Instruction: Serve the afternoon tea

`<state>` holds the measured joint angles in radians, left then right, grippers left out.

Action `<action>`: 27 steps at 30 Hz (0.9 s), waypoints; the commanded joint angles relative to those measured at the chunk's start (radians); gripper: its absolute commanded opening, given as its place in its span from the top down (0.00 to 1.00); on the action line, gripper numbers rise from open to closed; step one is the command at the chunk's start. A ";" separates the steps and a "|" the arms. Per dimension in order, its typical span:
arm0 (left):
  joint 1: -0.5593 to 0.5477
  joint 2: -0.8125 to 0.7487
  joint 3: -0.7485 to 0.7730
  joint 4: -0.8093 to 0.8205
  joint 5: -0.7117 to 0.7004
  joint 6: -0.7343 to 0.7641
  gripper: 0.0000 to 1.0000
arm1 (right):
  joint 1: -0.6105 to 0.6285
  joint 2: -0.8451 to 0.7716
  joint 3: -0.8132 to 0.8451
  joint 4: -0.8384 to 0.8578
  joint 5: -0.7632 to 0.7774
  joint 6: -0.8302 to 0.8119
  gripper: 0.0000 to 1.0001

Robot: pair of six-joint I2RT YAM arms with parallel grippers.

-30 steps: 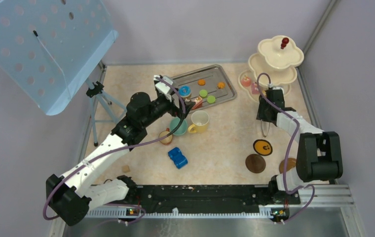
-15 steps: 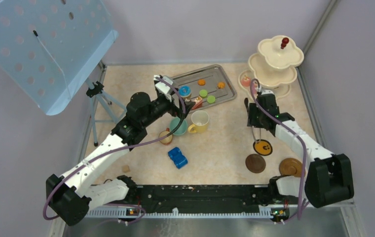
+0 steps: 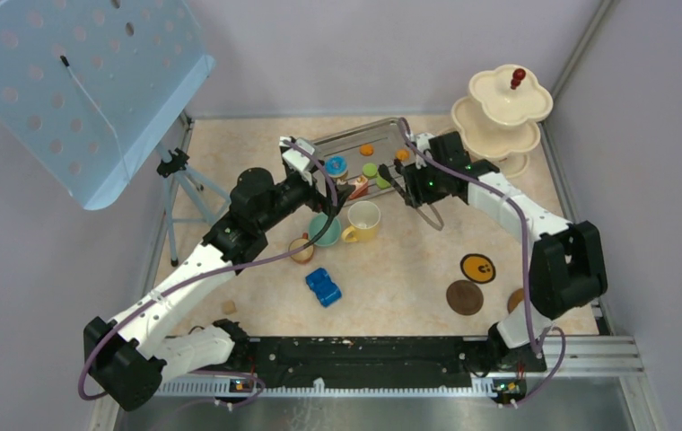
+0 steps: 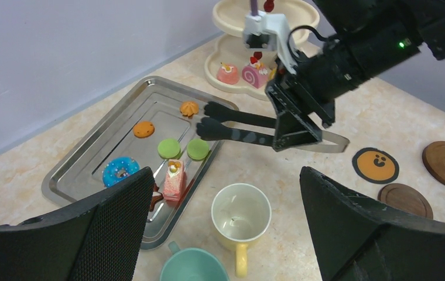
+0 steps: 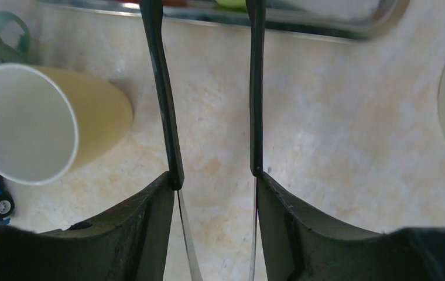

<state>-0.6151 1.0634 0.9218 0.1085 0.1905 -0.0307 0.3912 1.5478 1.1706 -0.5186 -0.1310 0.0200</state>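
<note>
Toy cakes lie on the metal tray (image 4: pixel 91 146): a blue donut (image 4: pixel 119 170), green macarons (image 4: pixel 169 148), a pink slice (image 4: pixel 174 180). My right gripper (image 3: pixel 423 184) is part open, holding black tongs (image 4: pixel 238 126), whose tips hang apart over the tray's right end near an orange cake (image 4: pixel 189 108). In the right wrist view the tongs' arms (image 5: pixel 164 117) run out from between my fingers (image 5: pixel 214 175). My left gripper (image 4: pixel 225 172) stands open above the yellow mug (image 4: pixel 241 212) and the teal cup (image 4: pixel 194 266). The small brown cup (image 3: pixel 301 249) sits nearer. The cream stand (image 3: pixel 508 99) holds pink cakes (image 4: pixel 228 73) on its lowest tier.
Brown coasters (image 3: pixel 464 297) and an orange-faced one (image 3: pixel 477 268) lie at the front right. A blue toy car (image 3: pixel 323 287) sits near the middle. At the left a perforated blue panel (image 3: pixel 86 81) stands on a tripod (image 3: pixel 180 180). Walls close in behind and to the right.
My right arm has swung left from beside the stand to the tray's right end, carrying the tongs. The left arm has not moved.
</note>
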 commanded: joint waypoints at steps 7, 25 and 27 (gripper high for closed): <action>-0.002 -0.026 0.008 0.037 -0.017 0.006 0.01 | 0.020 0.231 0.363 -0.139 -0.194 -0.302 0.48; -0.001 -0.115 -0.019 0.060 -0.140 0.021 0.01 | 0.103 0.476 0.638 -0.320 -0.068 -0.396 0.46; -0.001 -0.116 -0.021 0.061 -0.143 0.022 0.01 | 0.105 0.485 0.641 -0.324 -0.048 -0.392 0.44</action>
<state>-0.6159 0.9642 0.9192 0.1169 0.0803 -0.0223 0.4847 2.0197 1.7535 -0.8230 -0.2264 -0.3588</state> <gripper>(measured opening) 0.987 0.547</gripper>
